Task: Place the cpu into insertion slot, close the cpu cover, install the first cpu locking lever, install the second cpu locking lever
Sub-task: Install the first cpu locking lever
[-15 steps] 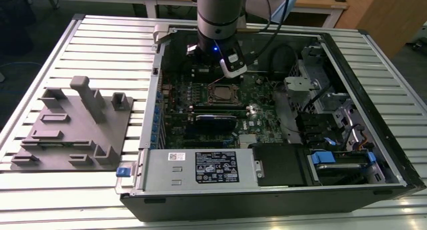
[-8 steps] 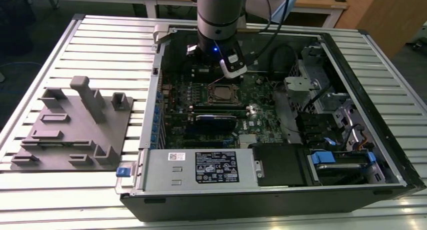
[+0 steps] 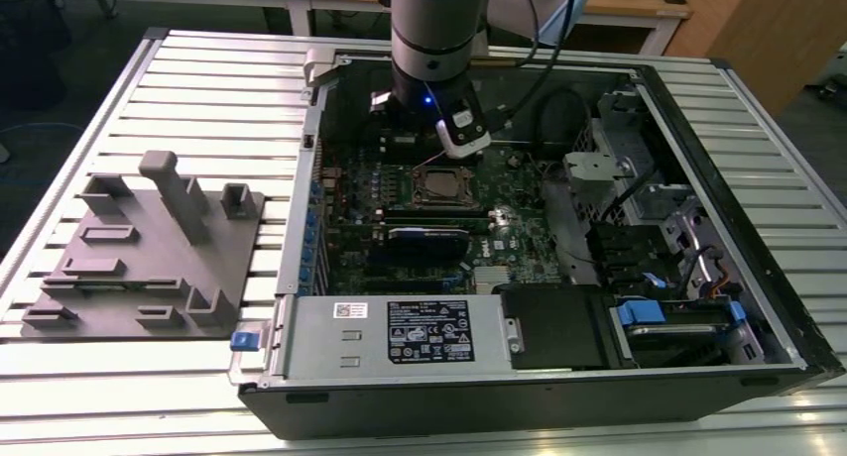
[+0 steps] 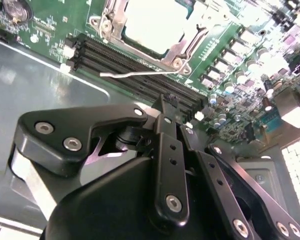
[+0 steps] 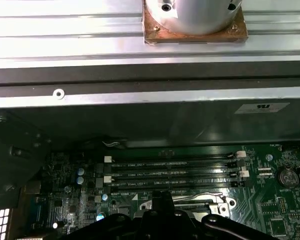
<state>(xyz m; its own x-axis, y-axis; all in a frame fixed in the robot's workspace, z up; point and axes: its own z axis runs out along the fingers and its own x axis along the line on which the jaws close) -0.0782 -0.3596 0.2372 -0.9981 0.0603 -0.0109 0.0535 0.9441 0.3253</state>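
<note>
cpu (image 4: 155,20) seated, cpu cover (image 4: 112,22) looked down | locking lever (image 4: 140,74) unlatched | pincer (image 4: 164,104) tips together, empty, near lever | judged: its free end wanted a steady, square push

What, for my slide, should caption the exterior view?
Gripper hovers near the cpu cover inside an open computer case.

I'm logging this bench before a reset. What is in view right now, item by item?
table: one, silver, slatted
computer case: one, black, open, on table
fixture plate: one, grey, exterior view's left of case
motherboard: one, green, inside case
memory slots: four, black, on motherboard
cpu cover: one, grey, closed
cpu: one, silver-grey, in cover's window
lever: one, silver, over memory slots
arm: one, grey, above case
gripper: one, black, shut, near memory slots
</note>
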